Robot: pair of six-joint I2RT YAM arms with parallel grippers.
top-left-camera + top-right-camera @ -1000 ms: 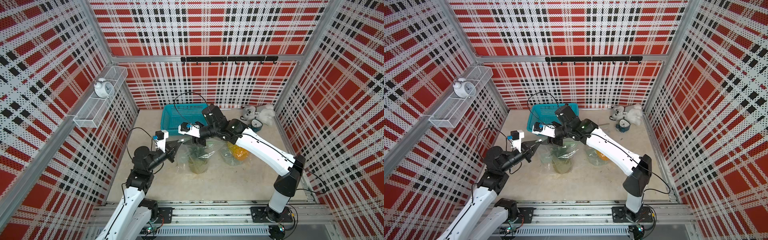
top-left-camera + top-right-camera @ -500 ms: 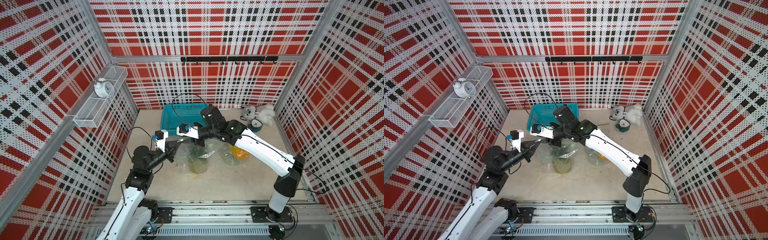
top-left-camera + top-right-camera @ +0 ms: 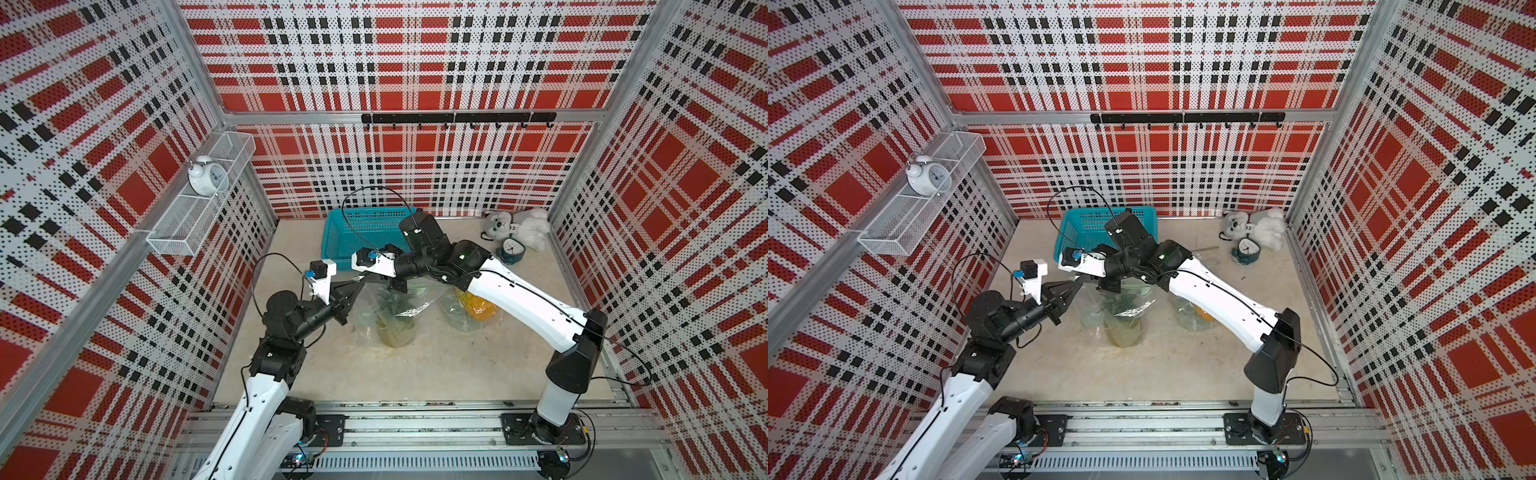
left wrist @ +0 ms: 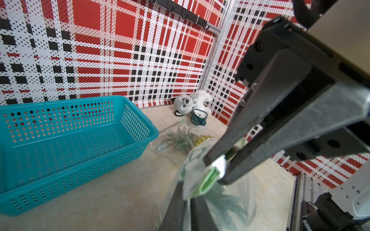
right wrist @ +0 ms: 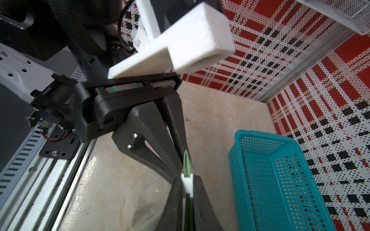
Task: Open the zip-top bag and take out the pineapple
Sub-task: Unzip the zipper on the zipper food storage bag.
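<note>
A clear zip-top bag stands mid-table with a greenish pineapple inside. My left gripper is shut on the bag's top corner; the film runs between its fingers in the left wrist view. Right beside it, my right gripper is shut on the white zip slider at the end of the green zip strip. The two grippers' tips nearly touch.
A teal basket sits just behind the grippers. A second clear bag with a yellow-orange pineapple lies under the right arm. A plush toy and a dark clock are at the back right. A wire shelf with a white alarm clock hangs on the left wall.
My right gripper has slid left along the bag's top toward the left gripper and closed. The left arm has stayed put, holding the bag's corner.
</note>
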